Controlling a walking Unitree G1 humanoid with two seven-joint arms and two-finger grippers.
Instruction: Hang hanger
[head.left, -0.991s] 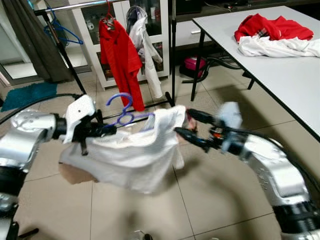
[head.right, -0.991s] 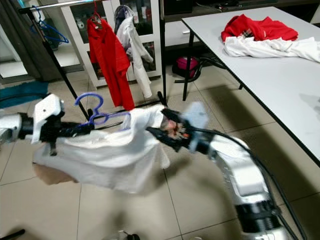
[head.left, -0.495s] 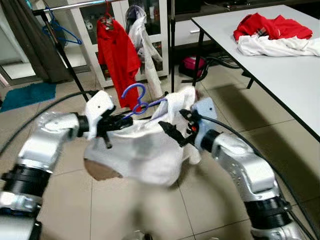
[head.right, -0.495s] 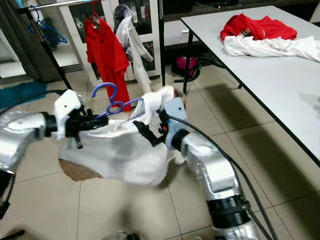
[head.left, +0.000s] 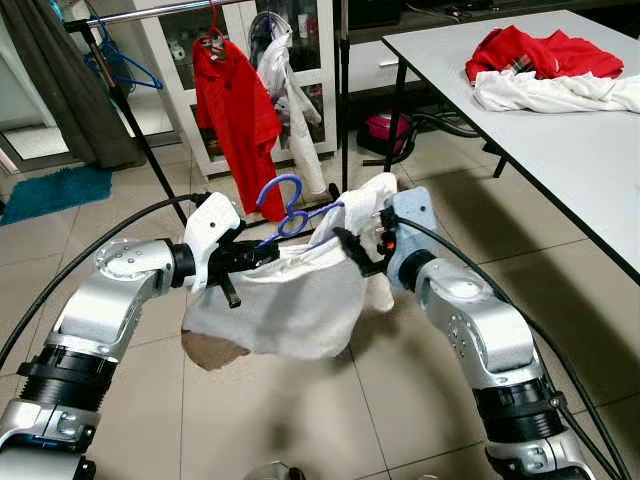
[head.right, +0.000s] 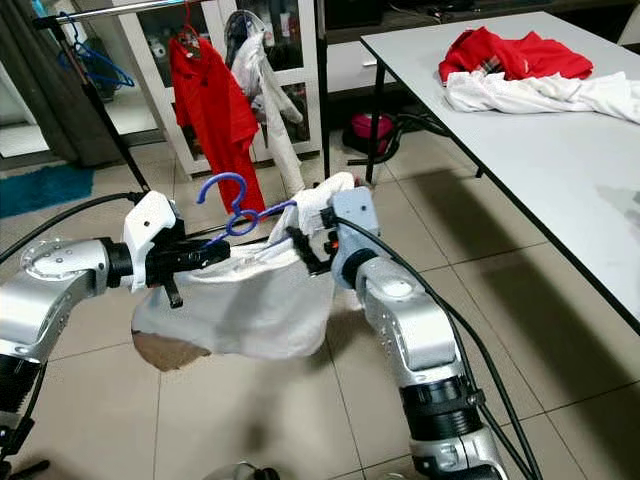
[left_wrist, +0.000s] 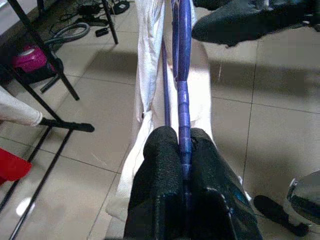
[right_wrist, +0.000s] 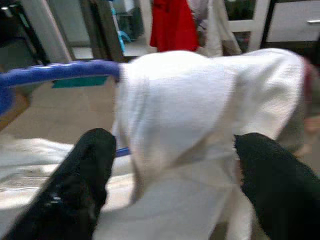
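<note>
Blue plastic of the hanger sits pinched in the left gripper, while the right gripper stands spread around the white garment draped on it. Hanging isn't done: the rack stands far off, left.

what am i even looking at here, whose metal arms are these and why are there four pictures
They belong to a humanoid robot doing laundry. Two pictures come from cameras in its head, looking down at its own silver arms; the other two come from cameras on each wrist, looking along the black fingers. The left gripper is shut on a blue hanger carrying a white garment. The right gripper is open, its fingers either side of the cloth at the hanger's far end. Behind stands a clothes rack with a red shirt. A white table on the robot's right holds more red and white clothes.
</note>
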